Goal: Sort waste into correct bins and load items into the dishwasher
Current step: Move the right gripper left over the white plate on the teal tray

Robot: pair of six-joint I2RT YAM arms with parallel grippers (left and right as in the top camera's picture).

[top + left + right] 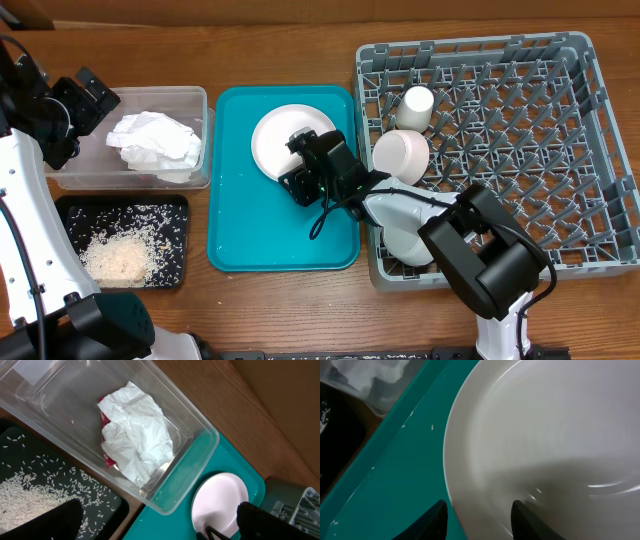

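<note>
Right gripper (479, 510) over the teal tray (240, 220), jaws spread with one finger outside the rim of the pale pink plate (275, 140) and the other over its face; the plate rests on the tray, not yet pinched. Sorting looks finished: crumpled napkin (137, 430) and red sauce packet (104, 455) lie in the clear tub (195, 100), rice grains (115, 258) in the black tray (175, 205). A white cup (417, 102) and a bowl (400, 155) sit in the grey dish rack (560, 120), so loading appears to be the step in hand. The next move likely calls for closing on the rim, lifting the plate and standing it between the pegs. Left gripper (85, 95) hovers above the tub on the wooden desk (280, 300); its jaws are spread
</note>
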